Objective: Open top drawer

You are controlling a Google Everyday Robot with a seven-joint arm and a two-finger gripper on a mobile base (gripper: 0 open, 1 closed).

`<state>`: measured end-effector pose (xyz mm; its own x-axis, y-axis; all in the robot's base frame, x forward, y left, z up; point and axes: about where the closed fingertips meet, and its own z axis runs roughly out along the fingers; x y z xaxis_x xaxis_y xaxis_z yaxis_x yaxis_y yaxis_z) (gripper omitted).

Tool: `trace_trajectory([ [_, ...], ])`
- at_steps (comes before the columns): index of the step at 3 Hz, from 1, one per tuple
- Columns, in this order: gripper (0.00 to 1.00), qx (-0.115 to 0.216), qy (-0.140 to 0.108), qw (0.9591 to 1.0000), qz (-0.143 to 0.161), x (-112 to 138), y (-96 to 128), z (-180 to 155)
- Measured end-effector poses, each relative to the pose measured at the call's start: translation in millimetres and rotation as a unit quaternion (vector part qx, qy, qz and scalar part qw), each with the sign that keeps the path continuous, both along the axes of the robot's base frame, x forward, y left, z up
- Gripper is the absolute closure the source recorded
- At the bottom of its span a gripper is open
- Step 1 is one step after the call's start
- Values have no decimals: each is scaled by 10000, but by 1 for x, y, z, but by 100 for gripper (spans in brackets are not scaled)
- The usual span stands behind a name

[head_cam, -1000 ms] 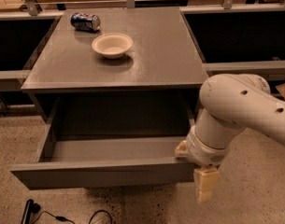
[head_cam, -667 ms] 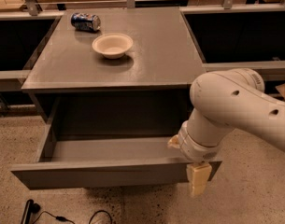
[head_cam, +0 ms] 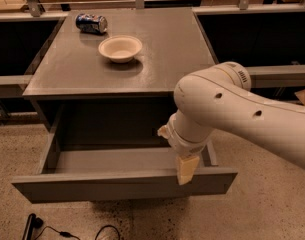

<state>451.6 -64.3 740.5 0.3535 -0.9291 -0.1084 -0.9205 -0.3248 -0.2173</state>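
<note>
The top drawer [head_cam: 117,185] is a wide dark grey drawer with a flat front panel and no handle. It stands pulled far out of the grey cabinet, and its grey box inside [head_cam: 112,160] shows nothing in it. My gripper [head_cam: 186,169] hangs from the white arm [head_cam: 227,109] over the right part of the drawer. Its cream tip is at the top edge of the front panel. The arm hides the drawer's right rear corner.
On the cabinet top [head_cam: 167,49] sit a white bowl [head_cam: 120,48] and a blue can [head_cam: 91,23] lying on its side. Dark low shelves flank the cabinet left and right. Black cables [head_cam: 67,231] lie on the speckled floor in front.
My gripper and arm have moved left and slightly up, from in front of the drawer's right end to over its front panel. The drawer stands out as far as before.
</note>
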Motion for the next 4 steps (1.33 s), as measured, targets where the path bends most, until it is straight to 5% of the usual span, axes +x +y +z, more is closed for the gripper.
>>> trace_trajectory([
  [1,29,-26,-264,9996,-70,40,11,5],
  [2,47,-70,-445,9986,-272,72,13,4],
  [4,90,-331,-330,9966,-672,95,-6,-38],
])
